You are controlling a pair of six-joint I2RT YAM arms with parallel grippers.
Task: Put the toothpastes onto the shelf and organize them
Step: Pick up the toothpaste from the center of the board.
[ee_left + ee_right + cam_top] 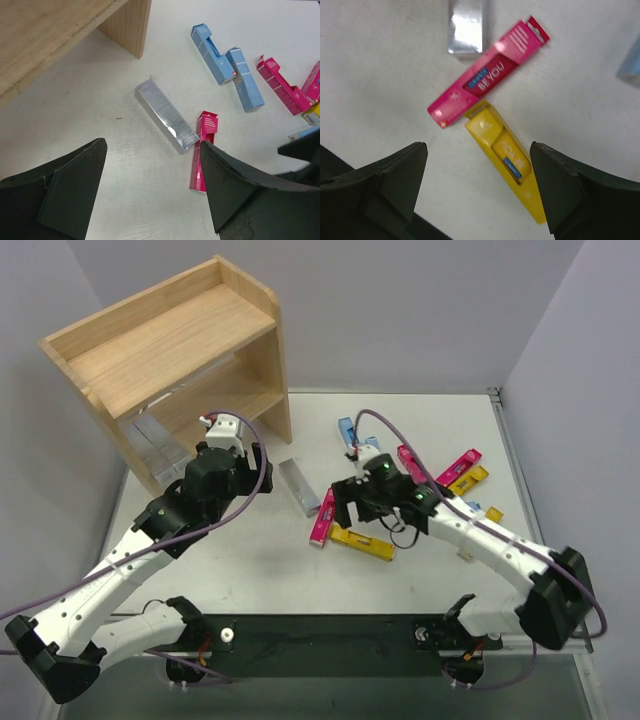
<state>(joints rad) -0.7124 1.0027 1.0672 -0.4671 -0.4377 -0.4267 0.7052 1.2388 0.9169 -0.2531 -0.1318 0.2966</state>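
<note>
The wooden shelf (170,350) stands at the back left, with silver-grey cartons (160,445) on its lower tier. My left gripper (262,468) hovers just in front of it, open and empty (152,145). Ahead of it lies a silver toothpaste (166,114), its end touching a magenta one (202,150). Over the loose pile hangs my right gripper (378,508), also open (479,147). A yellow toothpaste (507,157) lies on the table below its jaws, beside the magenta carton (487,75).
Two light blue cartons (210,47) (245,80) and another magenta one (282,86) lie farther right. More magenta and yellow cartons (460,468) are scattered behind my right arm. The shelf's side panel (127,25) stands just beyond my left gripper.
</note>
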